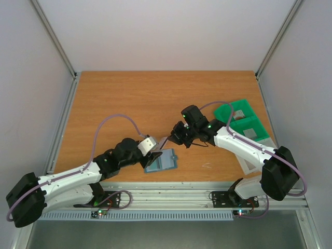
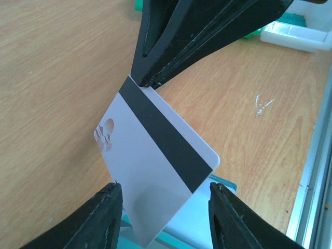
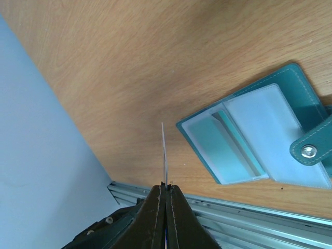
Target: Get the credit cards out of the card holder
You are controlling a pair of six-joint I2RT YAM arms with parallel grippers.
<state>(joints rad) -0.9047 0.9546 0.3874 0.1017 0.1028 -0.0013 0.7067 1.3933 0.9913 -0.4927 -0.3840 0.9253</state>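
Observation:
The card holder (image 1: 163, 161) lies spread open on the table near the front edge, blue-teal with clear pockets; it also shows in the right wrist view (image 3: 259, 136). My right gripper (image 1: 170, 139) is shut on a corner of a white credit card (image 2: 150, 161) with a black magnetic stripe and holds it tilted in the air above the holder. The right wrist view shows this card edge-on (image 3: 164, 153). My left gripper (image 2: 166, 218) is open, its fingers either side of the card's lower end without touching it, well above the holder (image 2: 207, 218). No red card is in view.
A green two-compartment bin (image 1: 243, 121) stands at the right, with a white tray (image 1: 252, 162) in front of it. The metal rail (image 1: 171, 194) runs along the table's front edge, close in front of the holder. A white scuff (image 2: 263, 102) marks the wood.

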